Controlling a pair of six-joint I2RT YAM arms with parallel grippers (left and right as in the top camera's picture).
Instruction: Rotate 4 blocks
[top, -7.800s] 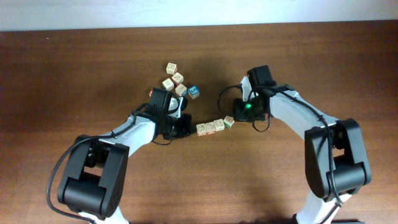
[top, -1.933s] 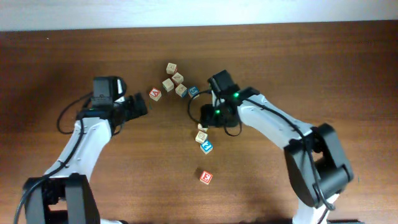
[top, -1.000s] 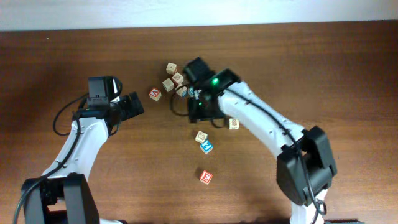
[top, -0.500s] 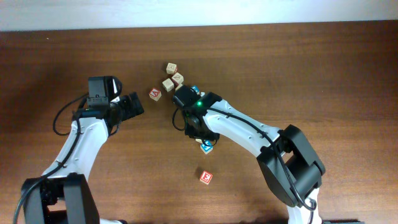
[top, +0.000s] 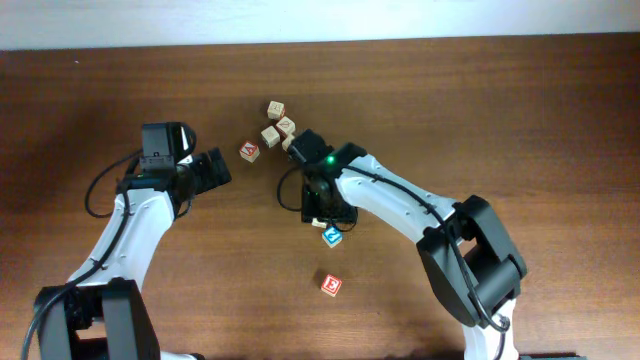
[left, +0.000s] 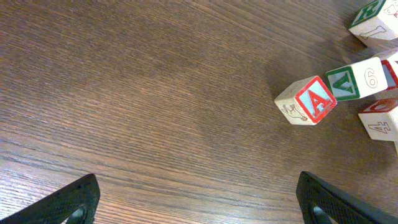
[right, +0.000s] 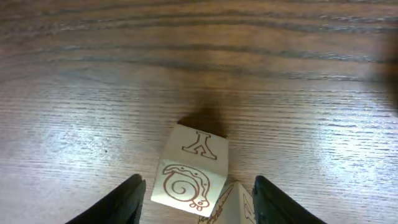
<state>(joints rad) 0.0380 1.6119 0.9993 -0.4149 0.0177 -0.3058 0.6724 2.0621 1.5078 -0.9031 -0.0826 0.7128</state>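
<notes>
Right fingers (right: 124, 200) stand part-open astride the Y-faced wooden cube (right: 189, 167) on the worktop (right: 93, 74), not clamping; left fingers (left: 68, 200) gape, empty. Cube likely light, rigid, smooth: grip opposite flat faces squarely, near its middle

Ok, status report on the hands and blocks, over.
Left hand open, empty. Right hand open, straddling the Y block, not visibly clamped. Second block crowds it inside that hand.
</notes>
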